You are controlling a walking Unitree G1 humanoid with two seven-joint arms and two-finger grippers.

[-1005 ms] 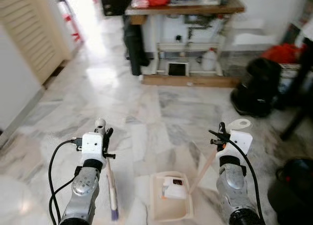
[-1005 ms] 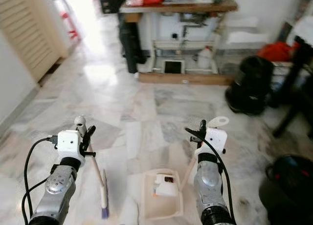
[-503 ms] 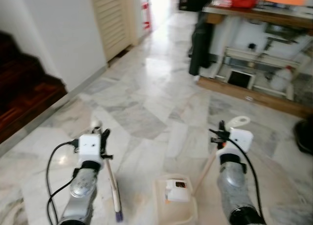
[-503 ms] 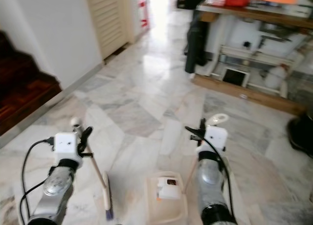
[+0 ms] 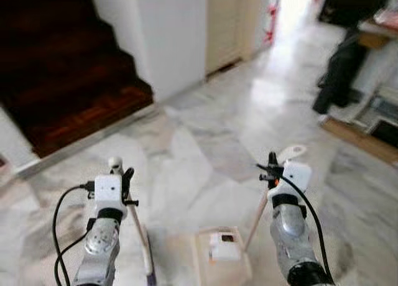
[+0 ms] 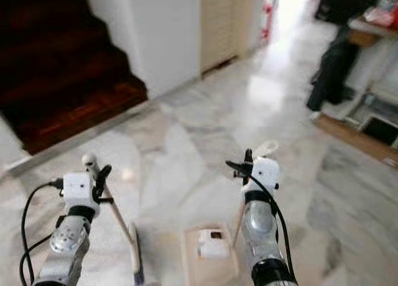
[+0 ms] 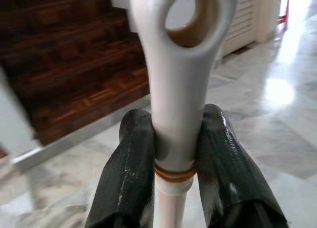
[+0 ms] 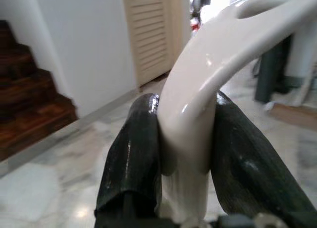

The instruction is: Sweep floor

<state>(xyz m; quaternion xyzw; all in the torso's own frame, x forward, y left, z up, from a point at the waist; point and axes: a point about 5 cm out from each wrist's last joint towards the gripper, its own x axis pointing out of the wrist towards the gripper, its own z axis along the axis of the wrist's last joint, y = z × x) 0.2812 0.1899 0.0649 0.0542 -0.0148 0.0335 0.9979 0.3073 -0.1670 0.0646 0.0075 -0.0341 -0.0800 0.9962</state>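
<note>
Left gripper (image 7: 176, 158) clamps the broom (image 5: 142, 236), right gripper (image 8: 184, 153) clamps the dustpan (image 5: 224, 261) handle, both carried ready over the marble floor (image 5: 205, 149).

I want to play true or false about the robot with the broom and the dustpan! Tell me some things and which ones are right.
1. The left gripper is shut on the broom handle. True.
2. The right gripper is open and holds nothing. False: its fingers clamp the dustpan handle.
3. The dustpan sits low between the two arms, by the marble floor. True.
4. Something white lies in the dustpan. True: a small white box.
5. The dark wooden stairs are on the robot's right. False: they are on its left.
</note>
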